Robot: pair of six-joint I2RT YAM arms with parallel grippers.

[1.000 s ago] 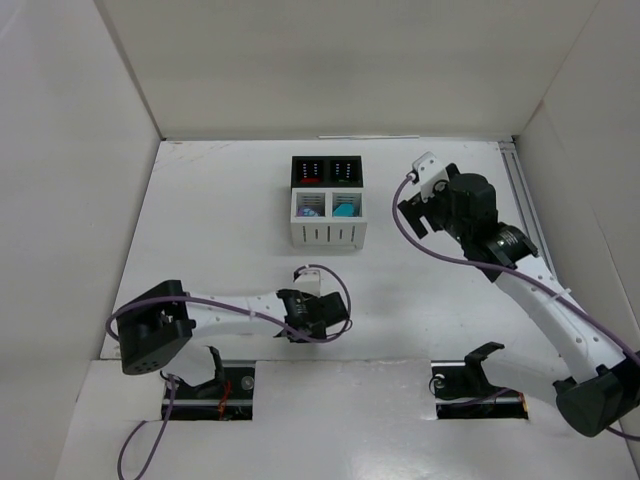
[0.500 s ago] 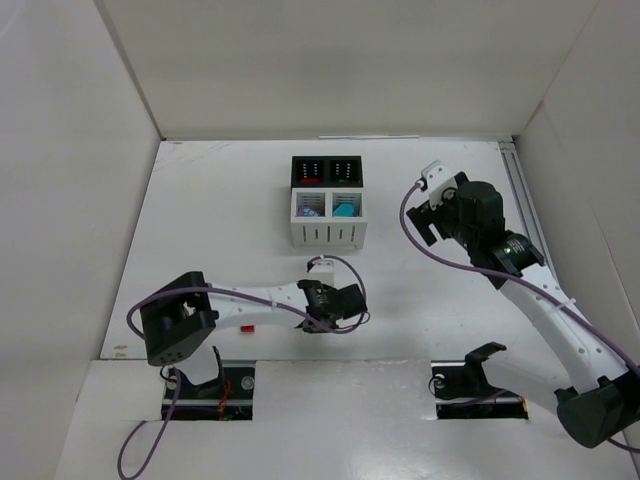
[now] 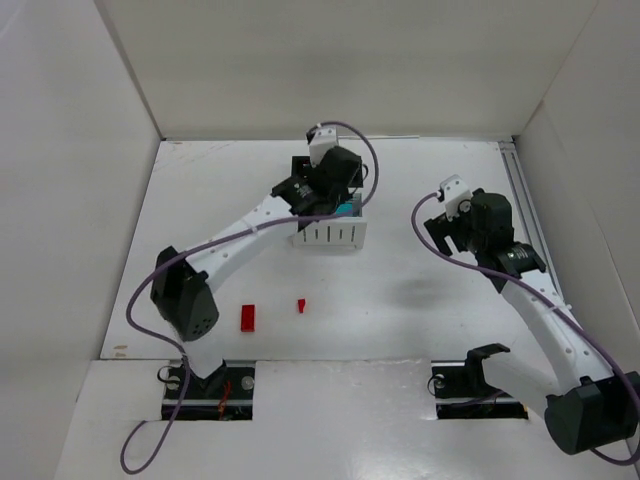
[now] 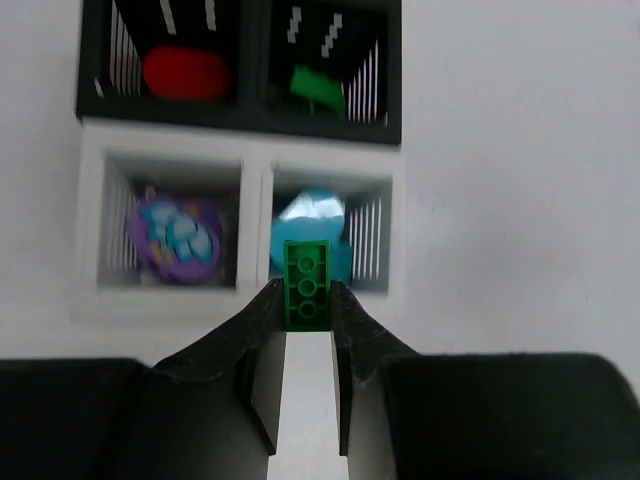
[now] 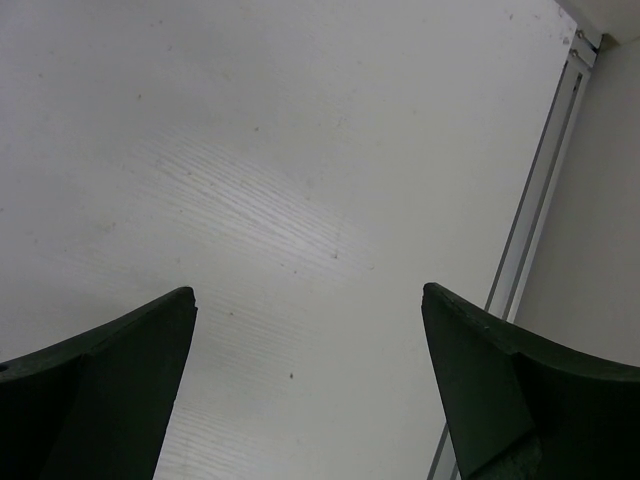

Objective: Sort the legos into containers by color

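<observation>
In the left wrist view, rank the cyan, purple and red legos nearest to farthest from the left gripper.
1. Cyan lego, right white compartment, just ahead of the left gripper holding a green lego.
2. Purple lego, left white compartment.
3. Red lego, far left black compartment.

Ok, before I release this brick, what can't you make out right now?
Top external: the left arm covers most of the bin, so the compartment contents are hidden.
Left wrist: the green brick blocks part of the cyan piece, and the view is blurred.
Top external: both red pieces on the table are too small to tell their shape.
</observation>
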